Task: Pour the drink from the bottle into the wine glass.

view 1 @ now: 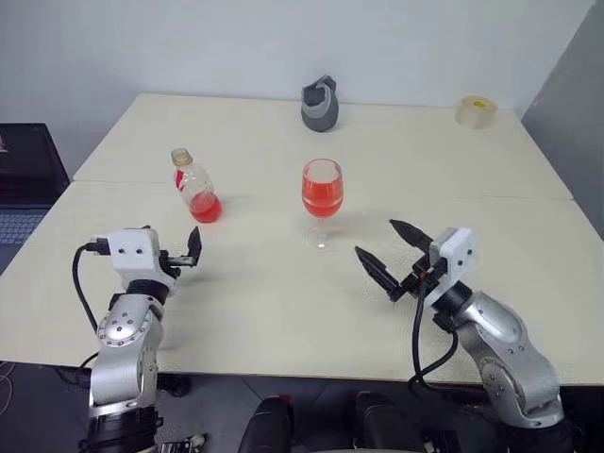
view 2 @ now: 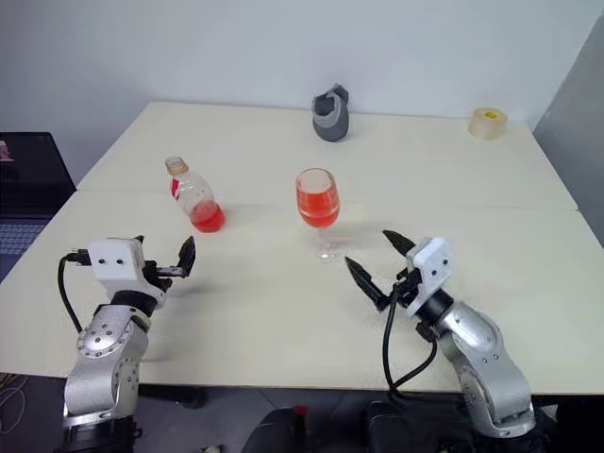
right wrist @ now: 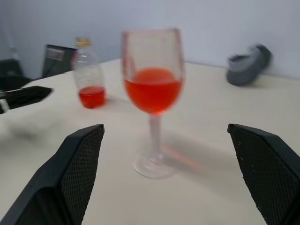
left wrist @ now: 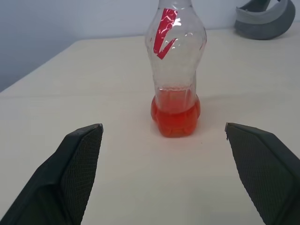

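The small clear plastic bottle (view 1: 195,185) stood upright on the pale tabletop (view 1: 283,311) left of centre, with the clear stemmed wine glass (view 1: 322,201) to its right, apart from it. Some bright red drink (view 1: 322,197) sat in the glass bowl; more lay in the bottle's base. In the upper middle a grey curved object (view 1: 320,105) rested near the far edge, and a pale tape roll (view 1: 476,110) lay at upper right. The left gripper (view 1: 192,247) sat lower left, before the bottle; the right gripper (view 1: 393,251) lower right, before the glass.

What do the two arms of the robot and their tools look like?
Both arms are silver-grey metal with rounded joints. Each wrist carries a white box-shaped housing, and a black cable loops beside each arm. The left tool and right tool each have two black pointed fingers with a mesh-textured inner surface.
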Tool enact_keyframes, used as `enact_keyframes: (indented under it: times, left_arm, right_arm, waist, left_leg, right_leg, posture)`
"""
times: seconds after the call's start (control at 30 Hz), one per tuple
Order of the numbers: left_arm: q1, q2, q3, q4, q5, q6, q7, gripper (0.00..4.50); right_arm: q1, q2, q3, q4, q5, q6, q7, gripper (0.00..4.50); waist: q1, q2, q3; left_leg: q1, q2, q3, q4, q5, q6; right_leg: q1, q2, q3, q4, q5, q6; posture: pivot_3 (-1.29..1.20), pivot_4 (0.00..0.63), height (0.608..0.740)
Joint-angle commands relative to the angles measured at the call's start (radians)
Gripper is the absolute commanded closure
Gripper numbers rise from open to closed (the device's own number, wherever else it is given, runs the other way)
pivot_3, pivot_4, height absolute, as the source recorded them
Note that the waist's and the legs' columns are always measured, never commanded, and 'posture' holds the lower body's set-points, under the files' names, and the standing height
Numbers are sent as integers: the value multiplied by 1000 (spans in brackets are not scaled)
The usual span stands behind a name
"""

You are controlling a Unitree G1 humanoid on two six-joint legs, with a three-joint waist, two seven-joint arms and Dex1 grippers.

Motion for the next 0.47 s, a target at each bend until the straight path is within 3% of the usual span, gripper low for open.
enact_keyframes:
  times: [0.03,0.23,0.47]
  left_arm:
    - [10,-14,3,-51,-5,-23,2,10]
    - [34,-30,-85,-61,8,-81,-69,10]
    - [41,-21,-97,-46,7,-100,-99,10]
  right_arm:
    - [3,30,-55,46,-39,-105,-51,0]
    - [-35,33,-161,241,-78,-244,-91,0]
    - [-81,25,-188,330,-100,-304,-100,0]
  waist:
    - [-1,0,0]
    - [0,0,0]
    - [-5,0,0]
  left_leg:
    - [0,0,0,0,0,0]
    - [1,0,2,-2,0,0]
    - [7,0,7,-9,0,0]
  right_leg:
    - [0,0,0,0,0,0]
    - [0,0,2,0,0,0]
    - [0,1,6,-1,0,0]
  posture:
    - [0,150,740]
    - [0,150,740]
    - [0,150,740]
